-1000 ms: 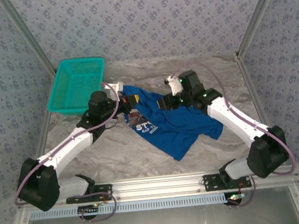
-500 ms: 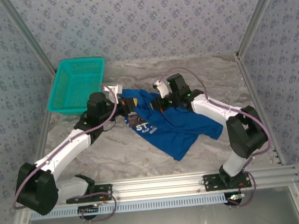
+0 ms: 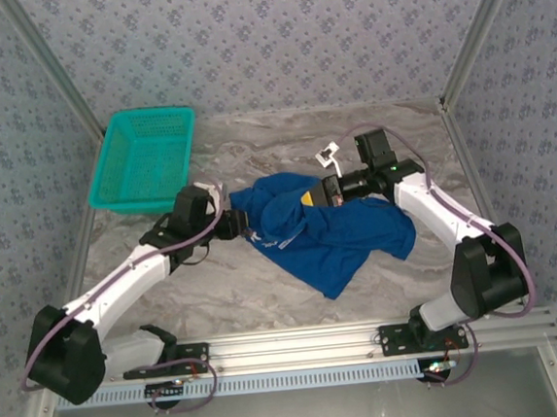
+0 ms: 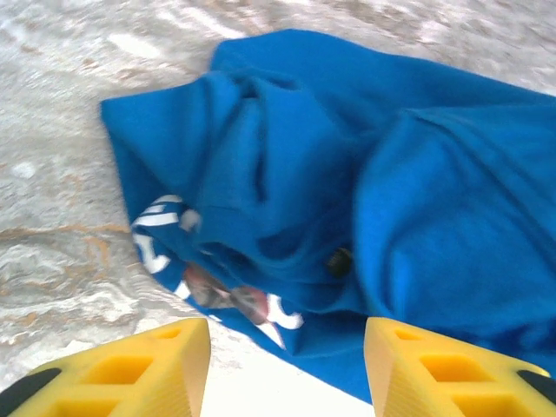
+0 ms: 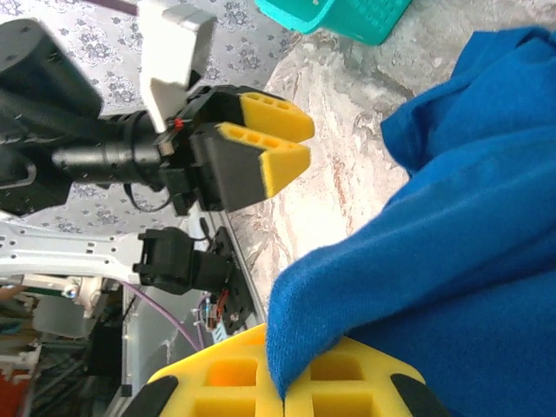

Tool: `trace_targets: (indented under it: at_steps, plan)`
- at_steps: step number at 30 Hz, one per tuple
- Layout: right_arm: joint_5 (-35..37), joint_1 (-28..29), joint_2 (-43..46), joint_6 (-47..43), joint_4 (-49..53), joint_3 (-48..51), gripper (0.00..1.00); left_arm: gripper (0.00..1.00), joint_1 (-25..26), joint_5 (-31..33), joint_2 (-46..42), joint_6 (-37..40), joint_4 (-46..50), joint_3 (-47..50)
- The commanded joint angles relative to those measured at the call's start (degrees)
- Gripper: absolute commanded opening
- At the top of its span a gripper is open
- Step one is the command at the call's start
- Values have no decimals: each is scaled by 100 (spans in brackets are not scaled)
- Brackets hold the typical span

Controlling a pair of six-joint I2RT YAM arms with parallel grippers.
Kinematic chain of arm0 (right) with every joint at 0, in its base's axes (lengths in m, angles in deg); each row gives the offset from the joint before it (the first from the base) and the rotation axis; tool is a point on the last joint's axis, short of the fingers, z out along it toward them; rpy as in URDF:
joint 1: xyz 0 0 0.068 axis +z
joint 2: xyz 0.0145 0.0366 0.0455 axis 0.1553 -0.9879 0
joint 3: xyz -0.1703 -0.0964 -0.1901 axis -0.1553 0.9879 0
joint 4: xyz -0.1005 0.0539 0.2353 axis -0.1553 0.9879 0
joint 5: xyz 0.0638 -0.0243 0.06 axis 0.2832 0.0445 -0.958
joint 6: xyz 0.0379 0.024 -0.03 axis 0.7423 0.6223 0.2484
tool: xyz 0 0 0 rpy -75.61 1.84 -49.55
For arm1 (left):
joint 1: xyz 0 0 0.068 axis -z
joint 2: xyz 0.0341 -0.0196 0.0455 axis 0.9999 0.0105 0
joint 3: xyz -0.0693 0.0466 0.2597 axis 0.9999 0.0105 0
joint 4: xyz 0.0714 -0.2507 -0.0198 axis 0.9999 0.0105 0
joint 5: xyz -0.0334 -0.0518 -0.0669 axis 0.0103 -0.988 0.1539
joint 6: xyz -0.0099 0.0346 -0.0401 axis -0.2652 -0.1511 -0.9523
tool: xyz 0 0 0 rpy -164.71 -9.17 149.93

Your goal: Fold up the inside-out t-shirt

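One fold of the inside-out t-shirt [image 3: 334, 233], lying crumpled mid-way across the marble table [image 3: 267, 297], is being pinched tight by the right gripper [image 5: 282, 387]; the left gripper [image 4: 287, 365] is hanging open, empty, at its left edge

A blue t-shirt [image 3: 331, 233] lies crumpled on the marbled table [image 3: 218, 294], bunched high at its far left and spreading flatter toward the near right. The left gripper [image 3: 237, 224] sits at the shirt's left edge. The right gripper [image 3: 314, 196] reaches in from the right, its yellow tip on the bunched cloth. A teal basket [image 3: 142, 157] stands at the far left, apart from the shirt.
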Motion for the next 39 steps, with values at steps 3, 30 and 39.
trace_targets:
  at_steps: [3, 30, 39]
  plan:
    - [-354, 29, -207, 217, 181, -198, 0, 53, 833, -486, -459, 1165, -487, -17]
    - [5961, 331, 931, 457, 2045, -826, 48, 0, 701, -2178, 2158, -240, -626, -2095]
    - [5959, 1734, 2075, 1634, 525, 1062, 64, 0, 629, -2325, 1678, -1398, -381, -1958]
